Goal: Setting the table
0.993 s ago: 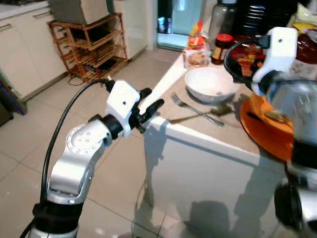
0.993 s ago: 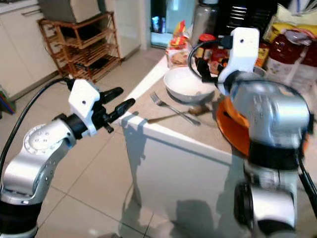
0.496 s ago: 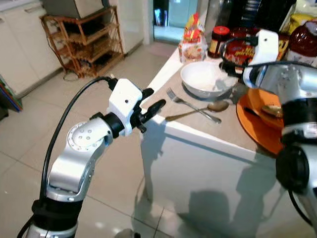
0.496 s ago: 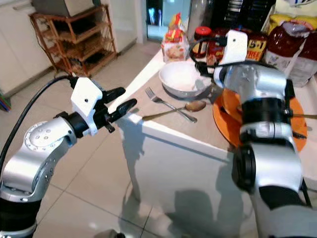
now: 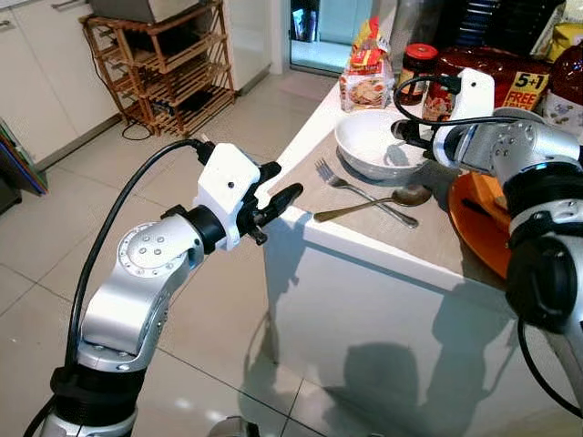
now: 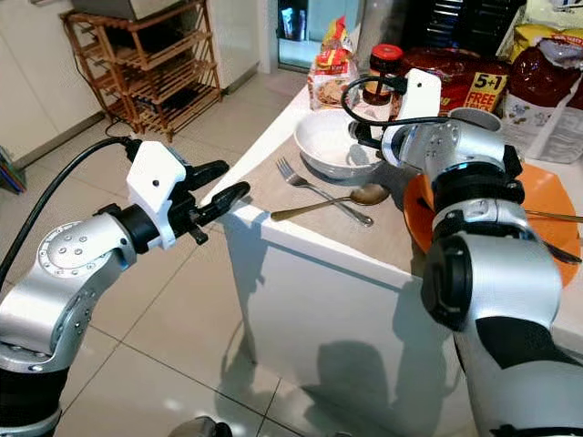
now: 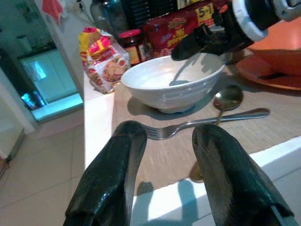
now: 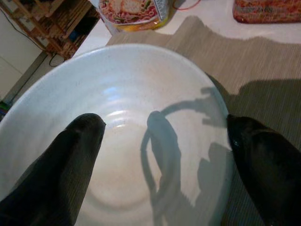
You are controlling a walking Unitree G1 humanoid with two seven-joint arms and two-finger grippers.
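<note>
A white bowl (image 5: 373,150) sits on a beige placemat (image 5: 428,237) near the table's corner. In front of it a fork (image 5: 360,189) and a spoon (image 5: 387,200) lie crossed. An orange plate (image 6: 547,205) lies to the right. My right gripper (image 8: 164,123) is open at the bowl's right rim, one finger (image 8: 70,155) over the inside and the other (image 8: 265,160) outside above the mat. My left gripper (image 5: 284,182) hangs open and empty just off the table's corner, pointing at the fork (image 7: 188,127) and bowl (image 7: 174,84).
Behind the bowl stand a noodle packet (image 5: 364,77), a red-lidded jar (image 5: 419,66) and red food packs (image 5: 496,77). The table's white edge (image 5: 364,250) drops to a tiled floor. A wooden shelf rack (image 5: 159,68) stands far left.
My right gripper has come down and leftward from above the plate to the bowl's rim. The left arm has stayed by the table corner. The camera has shifted a little.
</note>
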